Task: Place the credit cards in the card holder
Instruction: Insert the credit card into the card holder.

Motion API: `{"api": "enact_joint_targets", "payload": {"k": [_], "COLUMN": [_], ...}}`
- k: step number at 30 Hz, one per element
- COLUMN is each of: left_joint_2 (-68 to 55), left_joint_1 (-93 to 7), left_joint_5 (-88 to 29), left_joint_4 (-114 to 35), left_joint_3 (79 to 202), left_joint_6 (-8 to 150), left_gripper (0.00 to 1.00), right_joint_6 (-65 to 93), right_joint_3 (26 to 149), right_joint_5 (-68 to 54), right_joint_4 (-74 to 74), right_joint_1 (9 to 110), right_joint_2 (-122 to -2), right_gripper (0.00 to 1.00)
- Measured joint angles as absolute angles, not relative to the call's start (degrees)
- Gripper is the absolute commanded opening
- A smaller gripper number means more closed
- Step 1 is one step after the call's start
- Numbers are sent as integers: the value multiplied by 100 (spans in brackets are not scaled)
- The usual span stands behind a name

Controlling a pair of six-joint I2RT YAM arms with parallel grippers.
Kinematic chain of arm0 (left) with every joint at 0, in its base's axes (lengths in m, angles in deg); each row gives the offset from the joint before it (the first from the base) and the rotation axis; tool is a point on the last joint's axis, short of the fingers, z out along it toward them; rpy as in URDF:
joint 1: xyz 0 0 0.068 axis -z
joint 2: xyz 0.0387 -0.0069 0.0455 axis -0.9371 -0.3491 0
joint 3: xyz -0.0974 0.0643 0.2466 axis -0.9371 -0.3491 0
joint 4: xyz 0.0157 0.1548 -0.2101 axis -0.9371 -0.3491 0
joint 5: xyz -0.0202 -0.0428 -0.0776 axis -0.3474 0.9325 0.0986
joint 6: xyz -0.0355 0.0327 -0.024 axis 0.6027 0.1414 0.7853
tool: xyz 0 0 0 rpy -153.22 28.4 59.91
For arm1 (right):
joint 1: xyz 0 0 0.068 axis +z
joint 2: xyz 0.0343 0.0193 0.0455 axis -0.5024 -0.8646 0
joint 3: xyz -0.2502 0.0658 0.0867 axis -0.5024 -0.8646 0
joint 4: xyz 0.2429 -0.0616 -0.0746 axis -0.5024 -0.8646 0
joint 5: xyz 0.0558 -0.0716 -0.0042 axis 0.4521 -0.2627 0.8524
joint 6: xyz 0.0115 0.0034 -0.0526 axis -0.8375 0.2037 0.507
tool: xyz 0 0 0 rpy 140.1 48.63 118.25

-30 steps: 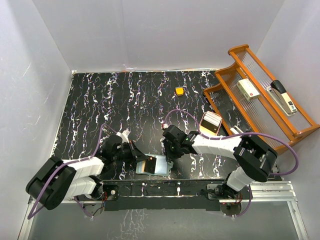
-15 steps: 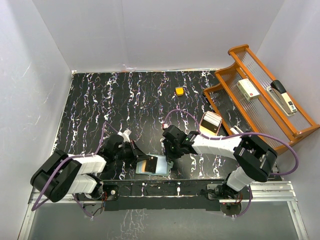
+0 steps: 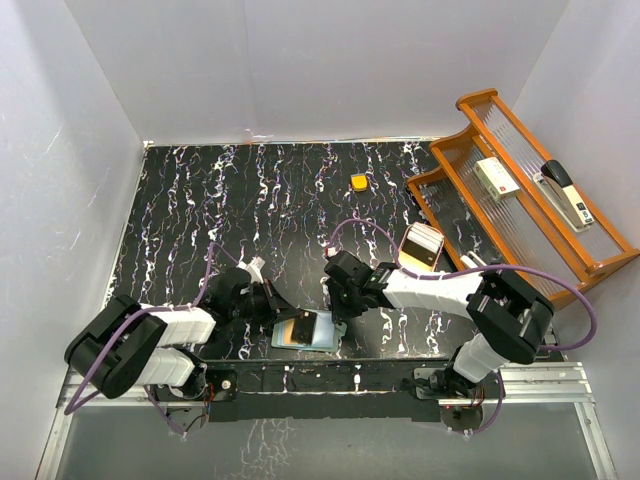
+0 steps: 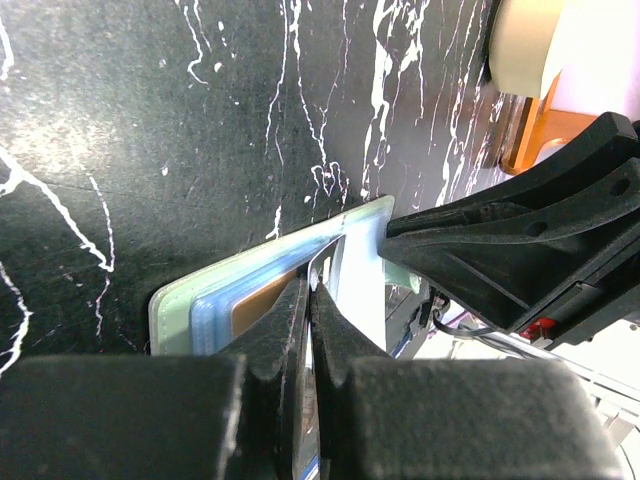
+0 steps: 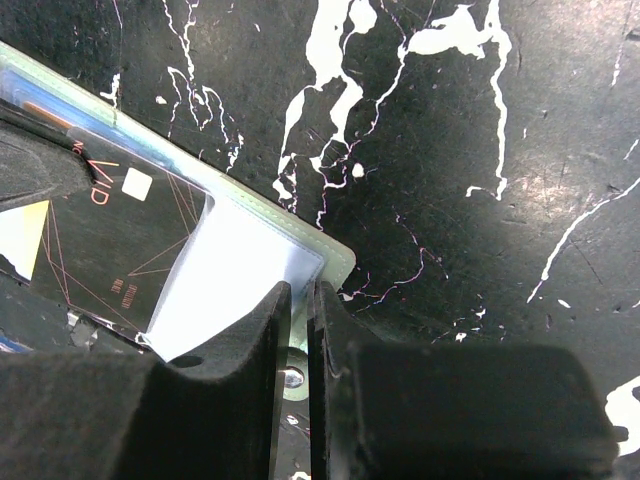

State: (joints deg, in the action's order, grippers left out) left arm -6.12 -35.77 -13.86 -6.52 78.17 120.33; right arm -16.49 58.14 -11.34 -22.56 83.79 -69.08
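The pale green card holder (image 3: 320, 333) lies open near the table's front edge, also seen in the left wrist view (image 4: 172, 303) and the right wrist view (image 5: 335, 262). My left gripper (image 3: 284, 318) (image 4: 312, 292) is shut on the edge of a dark credit card (image 5: 110, 245) that lies partly inside a clear pocket. A brownish card (image 4: 262, 306) sits in a pocket beside it. My right gripper (image 3: 341, 316) (image 5: 298, 296) is shut on the holder's right edge, next to the snap tab (image 5: 290, 380). More credit cards (image 3: 422, 246) lie in the tan dish.
The tan oval dish (image 3: 408, 240) stands right of the holder. A small orange block (image 3: 358, 182) lies further back. A wooden rack (image 3: 452, 150) at the right carries a stapler (image 3: 565, 190) and a white box (image 3: 496, 177). White walls enclose the table.
My left arm has edged a little toward the holder with the dark card, which now lies slightly further in. The right gripper has stayed where it was.
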Motion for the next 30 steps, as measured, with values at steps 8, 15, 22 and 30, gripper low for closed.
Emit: {"api": "enact_joint_targets", "payload": {"k": [8,15,22,30], "left_joint_2": [-726,-588,-581,-651], "left_joint_1": [-3413,-3299,-3260,-3186], "left_joint_5": [-1511,-1782,-1880,-1972], "left_joint_4": [-554,-645,-634,-512], "left_joint_3": [7852,7824,7815,7800], "left_joint_6": [12232,12391,12468,12593], "left_gripper": [0,0,0,0], "right_joint_6": [-1664,-1671,-1749,-2104], "right_joint_3": [5827,5884,6297,6247], "right_joint_5": [-1217,-1252,-1391,-1420], "right_joint_4": [-2285,-2350,-2801,-3032], "right_joint_1": [8392,8412,8427,8420], "right_joint_2": [-6908,-6937,-7015,-6323], "right_gripper": [11,19,27,33]}}
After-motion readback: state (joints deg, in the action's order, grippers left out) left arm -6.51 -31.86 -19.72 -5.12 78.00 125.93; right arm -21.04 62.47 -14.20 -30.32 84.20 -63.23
